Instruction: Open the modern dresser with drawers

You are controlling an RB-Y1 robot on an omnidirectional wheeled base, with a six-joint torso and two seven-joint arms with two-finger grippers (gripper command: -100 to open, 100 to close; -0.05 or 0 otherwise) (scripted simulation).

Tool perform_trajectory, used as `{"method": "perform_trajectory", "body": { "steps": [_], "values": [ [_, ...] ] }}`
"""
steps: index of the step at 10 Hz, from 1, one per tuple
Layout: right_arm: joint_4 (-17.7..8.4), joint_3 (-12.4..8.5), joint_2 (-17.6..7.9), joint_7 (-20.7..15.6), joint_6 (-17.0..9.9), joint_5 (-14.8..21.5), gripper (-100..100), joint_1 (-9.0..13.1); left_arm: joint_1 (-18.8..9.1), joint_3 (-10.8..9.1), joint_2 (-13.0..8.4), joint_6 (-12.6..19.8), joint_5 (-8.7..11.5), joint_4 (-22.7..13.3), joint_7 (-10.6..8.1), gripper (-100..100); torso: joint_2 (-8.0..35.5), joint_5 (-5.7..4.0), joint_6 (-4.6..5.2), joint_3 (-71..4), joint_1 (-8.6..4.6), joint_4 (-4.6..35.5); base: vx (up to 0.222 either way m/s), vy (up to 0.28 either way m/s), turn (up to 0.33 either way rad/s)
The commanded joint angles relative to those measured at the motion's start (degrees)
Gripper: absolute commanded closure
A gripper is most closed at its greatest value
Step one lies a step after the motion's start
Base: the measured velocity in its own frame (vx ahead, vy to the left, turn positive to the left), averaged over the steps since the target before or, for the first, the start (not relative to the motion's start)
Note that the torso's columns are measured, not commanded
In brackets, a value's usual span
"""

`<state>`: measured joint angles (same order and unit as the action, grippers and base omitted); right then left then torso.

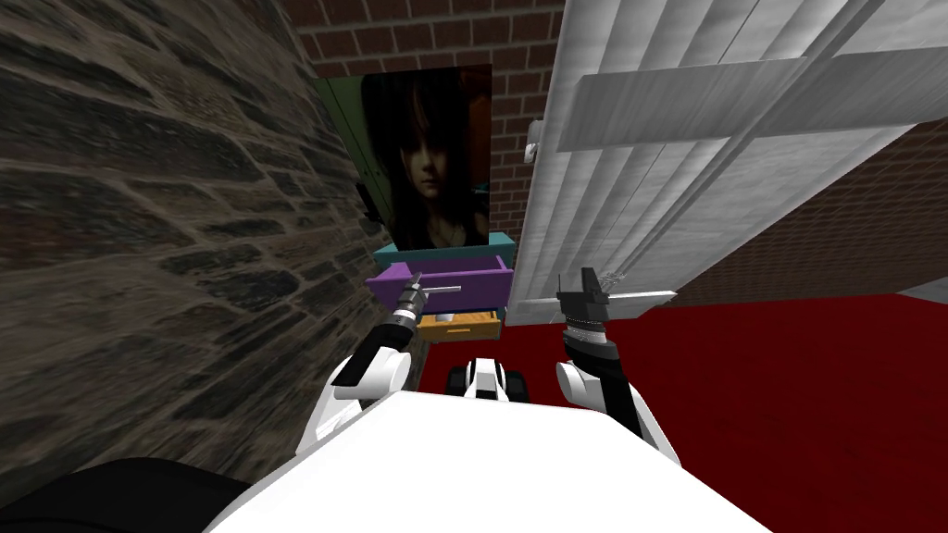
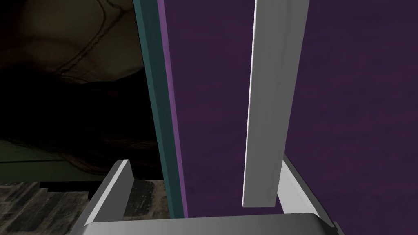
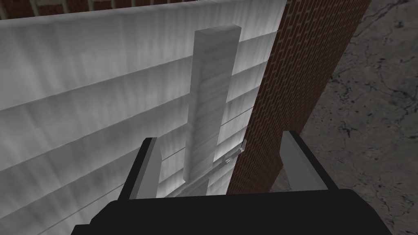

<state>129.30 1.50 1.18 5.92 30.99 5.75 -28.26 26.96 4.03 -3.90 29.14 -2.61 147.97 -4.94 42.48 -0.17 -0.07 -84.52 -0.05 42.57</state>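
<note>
Left gripper (image 2: 204, 163) fingers apart, straddling grey handle (image 2: 271, 102) of purple drawer (image 2: 347, 122), which is showing partly out of teal dresser (image 1: 444, 248). Step: grasping. Next: clamping handle, pulling straight back. Right gripper (image 3: 219, 138) hanging open, aside.

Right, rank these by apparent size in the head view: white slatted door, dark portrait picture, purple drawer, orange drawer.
1. White slatted door, though it stands nearer the camera.
2. Dark portrait picture.
3. Purple drawer.
4. Orange drawer, partly hidden under the purple one.
</note>
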Motion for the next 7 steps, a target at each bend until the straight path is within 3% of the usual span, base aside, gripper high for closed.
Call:
{"method": "perform_trajectory", "body": {
  "steps": [1, 2, 7],
  "values": [
    [0.00, 0.00, 0.00, 0.00, 0.00, 0.00, 0, 0.00, -0.42, -0.09, -0.11, 1.60, -0.03, 0.76, -0.18, -100, 0.12, -0.03, -0.04, 0.07, -0.02, 0.08, 0.000, 0.000, 0.000],
    [0.00, 0.00, 0.00, 0.00, 0.00, 0.00, 0, 0.00, -0.41, -0.07, -0.12, 1.93, -0.03, 0.79, -0.21, 0, 0.11, 0.04, 0.00, 0.11, -0.02, -0.03, 0.000, 0.000, 0.000],
    [0.00, 0.00, 0.00, 0.00, 0.00, 0.00, 0, 0.00, -0.22, -0.03, -0.13, 2.17, -0.01, 0.48, -0.22, 0, -0.17, 0.14, 0.07, -0.04, 0.03, -0.25, 0.000, 0.000, 0.000]
  ]
}}
